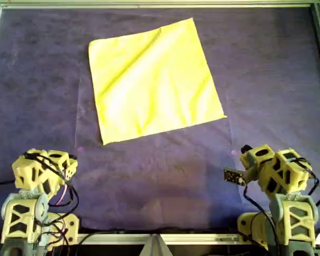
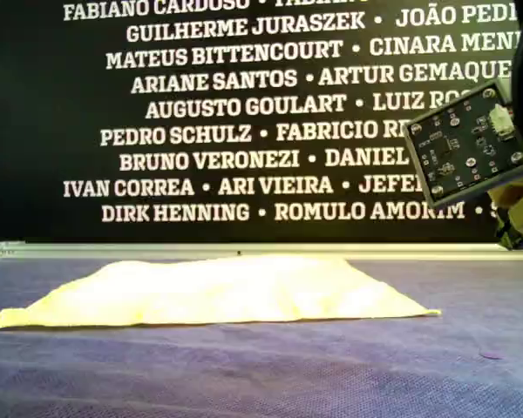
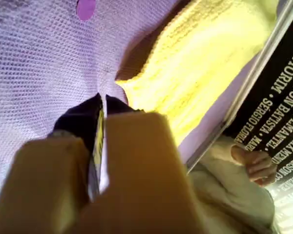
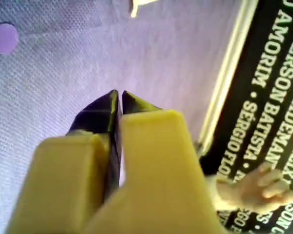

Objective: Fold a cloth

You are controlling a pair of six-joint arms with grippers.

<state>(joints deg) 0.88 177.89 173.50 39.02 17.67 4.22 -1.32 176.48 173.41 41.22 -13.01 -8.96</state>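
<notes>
The bright yellow cloth [image 1: 152, 82] lies spread flat on the purple sheet, turned slightly, in the far middle of the overhead view. It shows as a low flat shape [image 2: 218, 292] in the exterior view. My left arm [image 1: 42, 173] rests at the overhead view's lower left. Its gripper [image 3: 101, 100] is shut and empty, a short way from the nearest corner of the cloth [image 3: 132, 87]. My right arm [image 1: 277, 170] rests at the overhead view's lower right. Its gripper [image 4: 119, 95] is shut and empty over bare sheet, with a cloth corner [image 4: 136, 7] farther off.
The dark purple sheet [image 1: 160, 176] covers the table inside a metal rail [image 1: 149, 5]. Small purple dots [image 1: 79, 150] [image 1: 233, 153] mark it near each arm. A circuit board [image 2: 466, 144] juts in at the exterior view's right. A person's hand [image 3: 254, 163] shows beyond the rail.
</notes>
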